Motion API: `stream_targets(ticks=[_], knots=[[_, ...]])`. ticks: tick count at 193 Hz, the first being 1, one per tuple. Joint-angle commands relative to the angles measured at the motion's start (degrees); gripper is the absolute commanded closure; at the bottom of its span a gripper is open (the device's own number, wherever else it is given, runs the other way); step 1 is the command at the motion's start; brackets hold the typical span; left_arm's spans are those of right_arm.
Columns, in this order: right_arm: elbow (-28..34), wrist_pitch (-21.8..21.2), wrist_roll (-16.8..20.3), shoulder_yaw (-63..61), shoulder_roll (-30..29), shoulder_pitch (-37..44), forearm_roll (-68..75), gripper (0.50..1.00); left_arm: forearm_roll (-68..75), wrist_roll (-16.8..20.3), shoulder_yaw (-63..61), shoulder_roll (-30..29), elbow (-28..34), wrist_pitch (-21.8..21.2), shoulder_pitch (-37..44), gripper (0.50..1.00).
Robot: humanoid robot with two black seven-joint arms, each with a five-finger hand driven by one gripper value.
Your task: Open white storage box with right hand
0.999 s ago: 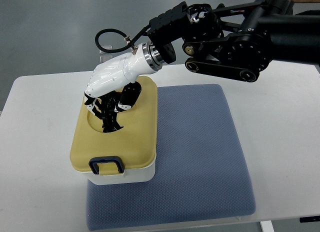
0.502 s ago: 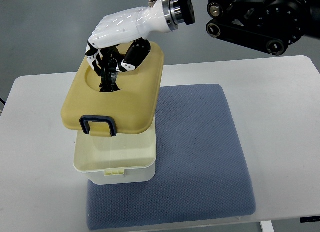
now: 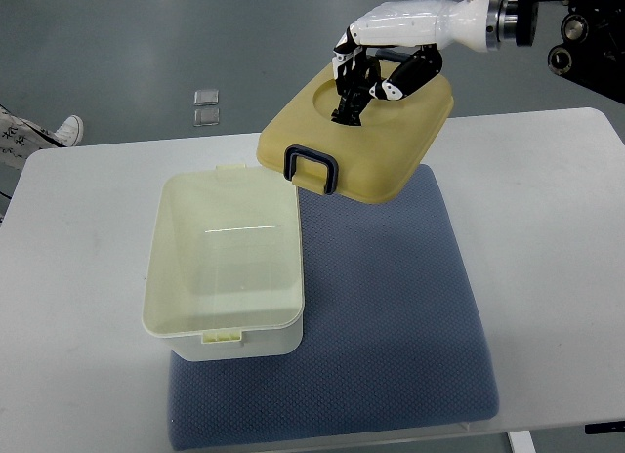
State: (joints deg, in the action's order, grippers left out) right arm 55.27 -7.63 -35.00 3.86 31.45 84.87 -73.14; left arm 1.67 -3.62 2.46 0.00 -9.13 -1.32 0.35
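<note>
1. A white table [image 3: 88, 228] fills most of the view, with grey floor beyond its far edge.
2. A blue-grey mat [image 3: 391, 316] lies on the table, covering its middle and reaching the near edge.
3. The white storage box [image 3: 227, 272] stands with its lid off on the mat's left part, hanging over the mat's left edge onto bare table. Its inside looks empty (pale walls and floor, with a small glint of light), and a small latch tab shows on its near rim.
4. The tan lid [image 3: 356, 131] is up in the air, to the right of and beyond the box, above the far edge of the mat and table. It is tilted, with its dark blue handle [image 3: 312, 168] at the lower, nearer edge.
5. The right hand [image 3: 376, 67], white-shelled with dark fingers, comes in from the upper right on a black arm. Its fingers are curled into the round recess on the lid's top and clamped on the lid, carrying it.
6. Two small clear squares [image 3: 205, 104] lie on the floor beyond the table.
7. At the left edge a person's shoe [image 3: 66, 131] shows on the floor.
</note>
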Motion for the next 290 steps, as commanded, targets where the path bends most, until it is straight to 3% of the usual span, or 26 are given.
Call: stream_targets(ticks=[1,78,205,207,220,222,227,235,259,280,290], knots=[[-1.9,1.9,0.0,0.0,0.7,-3.2,0.6,1.0,0.0,0.0,0.0,0.0,0.0,0.0,0.0,0.5],[-6.8,9.1,0.0,0.1,-1.2,-15.8,1.0,1.0,0.0,0.0,0.0,0.0,0.0,0.0,0.0,0.5],[-7.7,10.9,0.0,0.2,-5.3,-22.1,1.0,1.0,0.0,0.0,0.0,0.0,0.0,0.0,0.0,0.5],[-7.7,10.9,0.0,0.2,-5.2,-22.2,1.0,0.996,0.0,0.0,0.0,0.0,0.0,0.0,0.0,0.5],[-7.7,10.8,0.0,0.2,-5.2,-22.5,1.1,0.842,0.0,0.0,0.0,0.0,0.0,0.0,0.0,0.5],[-7.7,10.8,0.0,0.2,-5.2,-22.5,1.1,0.842,0.0,0.0,0.0,0.0,0.0,0.0,0.0,0.5],[-7.7,10.7,0.0,0.1,-5.1,-22.5,1.2,0.763,0.0,0.0,0.0,0.0,0.0,0.0,0.0,0.5],[-7.7,10.5,0.0,0.2,-5.1,-22.5,1.7,0.691,0.0,0.0,0.0,0.0,0.0,0.0,0.0,0.5],[-7.7,10.3,0.0,0.2,-5.1,-22.5,2.7,0.671,0.0,0.0,0.0,0.0,0.0,0.0,0.0,0.5],[-7.7,10.4,0.0,0.1,-4.8,-22.5,3.4,0.603,0.0,0.0,0.0,0.0,0.0,0.0,0.0,0.5],[-7.7,10.3,0.0,0.1,-4.7,-22.4,4.5,0.601,0.0,0.0,0.0,0.0,0.0,0.0,0.0,0.5]])
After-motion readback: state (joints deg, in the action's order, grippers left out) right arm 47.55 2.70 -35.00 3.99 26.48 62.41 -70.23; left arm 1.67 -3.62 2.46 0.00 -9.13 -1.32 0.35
